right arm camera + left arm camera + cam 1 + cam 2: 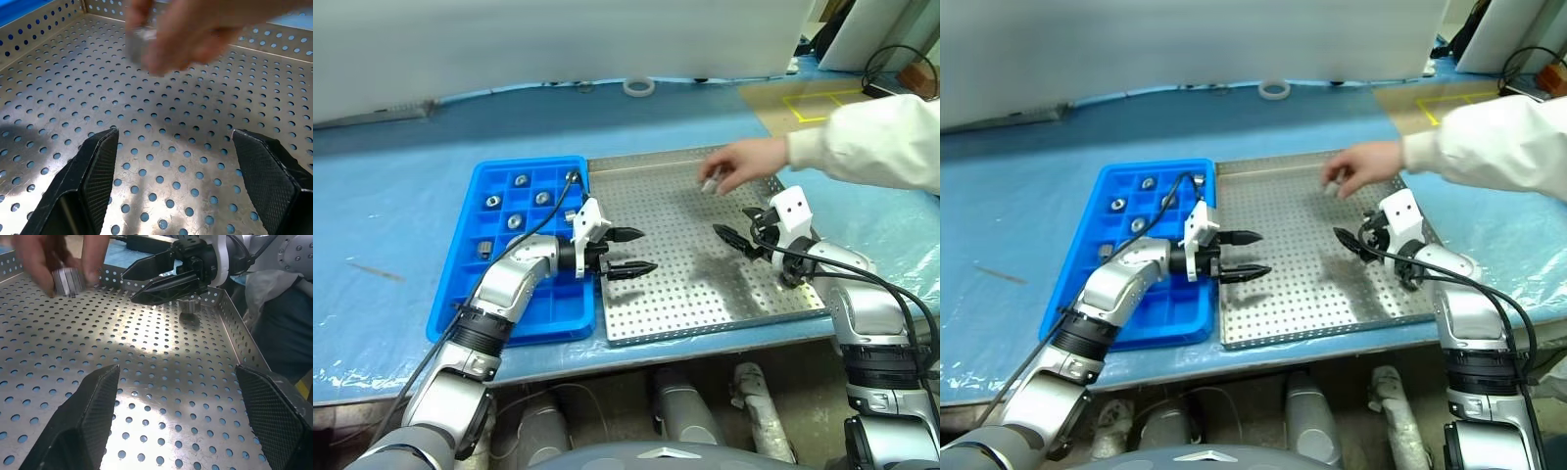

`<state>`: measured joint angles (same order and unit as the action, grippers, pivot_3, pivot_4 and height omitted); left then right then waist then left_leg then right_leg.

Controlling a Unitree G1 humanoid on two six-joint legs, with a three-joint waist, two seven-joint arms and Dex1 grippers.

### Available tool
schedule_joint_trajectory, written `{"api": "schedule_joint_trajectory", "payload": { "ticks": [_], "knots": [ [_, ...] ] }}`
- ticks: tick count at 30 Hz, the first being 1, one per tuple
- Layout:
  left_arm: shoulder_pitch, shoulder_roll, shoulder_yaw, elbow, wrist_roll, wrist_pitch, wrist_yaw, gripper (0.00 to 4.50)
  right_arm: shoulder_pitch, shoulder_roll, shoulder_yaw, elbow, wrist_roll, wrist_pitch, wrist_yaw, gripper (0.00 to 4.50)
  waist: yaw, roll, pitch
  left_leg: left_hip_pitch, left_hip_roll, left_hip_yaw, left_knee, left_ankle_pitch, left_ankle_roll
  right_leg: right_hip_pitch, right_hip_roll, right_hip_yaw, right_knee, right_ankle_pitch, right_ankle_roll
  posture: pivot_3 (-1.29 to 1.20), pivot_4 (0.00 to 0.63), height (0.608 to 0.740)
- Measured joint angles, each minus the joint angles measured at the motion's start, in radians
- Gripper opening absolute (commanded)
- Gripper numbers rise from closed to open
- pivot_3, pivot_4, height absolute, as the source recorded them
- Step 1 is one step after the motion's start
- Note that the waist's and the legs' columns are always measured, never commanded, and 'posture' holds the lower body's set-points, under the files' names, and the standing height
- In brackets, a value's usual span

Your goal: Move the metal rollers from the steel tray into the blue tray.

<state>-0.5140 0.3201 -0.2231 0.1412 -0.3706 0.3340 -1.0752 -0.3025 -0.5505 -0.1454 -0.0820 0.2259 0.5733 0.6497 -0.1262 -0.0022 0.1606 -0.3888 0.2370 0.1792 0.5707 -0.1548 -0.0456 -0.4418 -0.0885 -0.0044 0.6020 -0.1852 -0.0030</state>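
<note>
The steel tray [685, 294] lies in the middle of the blue-covered table, with the blue tray [460, 294] against its left side. Several metal rollers [522, 180] sit in the blue tray's far compartments. A person's hand [744, 162] holds one roller [68, 280] above the steel tray's far right part. Another roller [190, 306] rests on the perforated floor under the right gripper's fingers. My left gripper [650, 250] is open and empty over the steel tray's left edge, pointing right. My right gripper [731, 220] is open and empty over the tray's right side, pointing left.
The person's white sleeve [891, 137] reaches in from the right, over the tray's far right corner. A white tape ring [639, 87] lies at the back of the table. A black cable [886, 59] sits at the far right.
</note>
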Motion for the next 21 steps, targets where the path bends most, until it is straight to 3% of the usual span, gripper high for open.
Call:
{"api": "schedule_joint_trajectory", "payload": {
  "ticks": [21],
  "knots": [
    [0.017, 0.016, 0.0, -0.027, 0.001, 0.002, 0.01, 4.0, -0.005, 0.0, 0.016, 0.0, 0.011, 0.0, 0.004, 3.89, 0.0, 0.0, 0.0, -0.001, 0.0, 0.0, 0.0, -0.002, 0.001, 0.0, 0.0, 0.0, -0.002, 0.0, 0.0, -0.48, 0.15, 0.74]
  ]
}}
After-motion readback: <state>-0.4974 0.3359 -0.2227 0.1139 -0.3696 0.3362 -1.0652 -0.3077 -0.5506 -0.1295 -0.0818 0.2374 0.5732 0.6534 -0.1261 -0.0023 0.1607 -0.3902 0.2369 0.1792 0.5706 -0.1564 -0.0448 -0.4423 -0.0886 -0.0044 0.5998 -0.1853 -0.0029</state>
